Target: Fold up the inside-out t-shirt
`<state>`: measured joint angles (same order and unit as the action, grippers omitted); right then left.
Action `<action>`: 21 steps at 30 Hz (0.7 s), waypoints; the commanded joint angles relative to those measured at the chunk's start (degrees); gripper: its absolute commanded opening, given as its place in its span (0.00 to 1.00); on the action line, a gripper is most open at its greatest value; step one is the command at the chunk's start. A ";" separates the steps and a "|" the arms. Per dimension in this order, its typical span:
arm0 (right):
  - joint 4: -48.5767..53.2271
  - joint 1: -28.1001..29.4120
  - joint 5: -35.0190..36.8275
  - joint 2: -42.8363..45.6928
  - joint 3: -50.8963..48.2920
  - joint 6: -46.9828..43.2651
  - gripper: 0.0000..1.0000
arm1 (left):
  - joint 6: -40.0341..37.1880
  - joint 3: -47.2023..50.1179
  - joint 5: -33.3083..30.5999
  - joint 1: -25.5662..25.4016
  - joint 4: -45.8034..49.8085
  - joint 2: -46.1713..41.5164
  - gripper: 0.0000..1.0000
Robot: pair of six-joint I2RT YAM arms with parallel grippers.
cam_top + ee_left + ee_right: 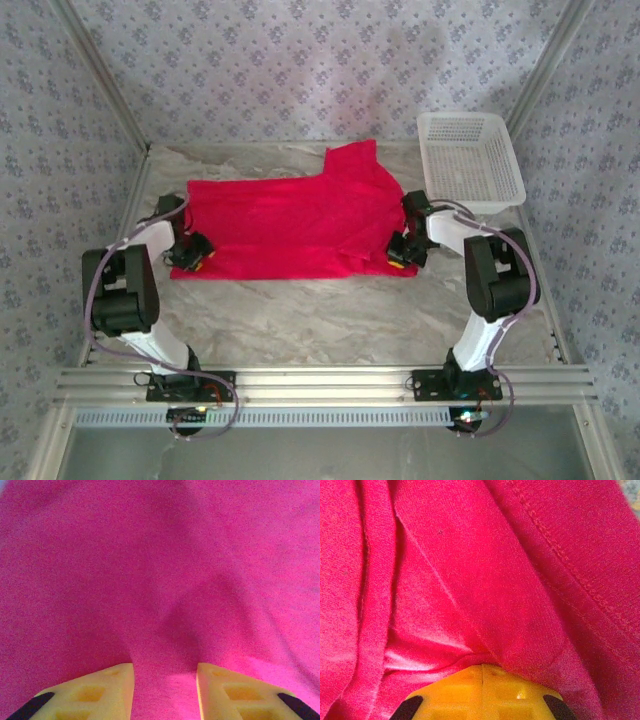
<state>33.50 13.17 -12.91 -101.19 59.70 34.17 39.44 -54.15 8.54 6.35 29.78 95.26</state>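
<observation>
The inside-out t-shirt (290, 220) lies spread flat on the marble table, bright red, with one sleeve pointing to the back. My left gripper (190, 252) rests on its near left corner. In the left wrist view the left gripper (165, 667) is open, its yellow fingers (107, 685) apart with flat t-shirt (160, 570) cloth between them. My right gripper (402, 255) is at the near right corner. In the right wrist view the right gripper (482, 667) has its fingers shut together, and folds of the t-shirt (470, 570) bunch at their tips, a stitched hem running past on the right.
A white plastic basket (470, 160) stands at the back right, just beyond the right arm. Bare table (300, 310) stretches between the shirt's near edge and the arm bases. Patterned walls enclose the back and both sides.
</observation>
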 commanded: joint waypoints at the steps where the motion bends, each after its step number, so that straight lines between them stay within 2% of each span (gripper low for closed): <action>1: 6.45 0.89 5.97 0.10 -3.30 0.97 0.00 | -2.34 1.52 -1.84 3.25 0.96 2.14 0.37; 4: 10.83 1.90 11.57 2.42 -4.21 0.23 0.00 | -3.43 2.61 -2.13 5.88 1.21 3.06 0.37; 10: 13.45 0.87 13.58 8.27 -10.63 -0.34 0.00 | -5.51 4.22 -4.14 8.06 2.47 1.92 0.36; 13: 13.36 1.56 14.59 9.27 -9.43 -0.59 0.00 | -5.09 4.58 -2.89 7.77 2.65 0.36 0.35; 17: 15.21 6.85 13.54 11.94 -4.28 -0.26 0.00 | -4.20 2.96 -1.92 2.37 4.72 -3.68 0.36; 19: 15.34 9.31 13.10 13.61 -2.68 0.13 0.05 | -4.12 1.62 -3.23 -1.15 6.22 -5.81 0.37; 21: 15.41 11.65 12.94 14.85 -1.39 0.69 0.15 | -4.20 0.10 -5.66 -3.93 8.07 -7.57 0.37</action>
<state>45.93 22.28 -1.43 -89.23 55.37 34.11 35.59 -51.94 7.01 5.34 32.77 91.18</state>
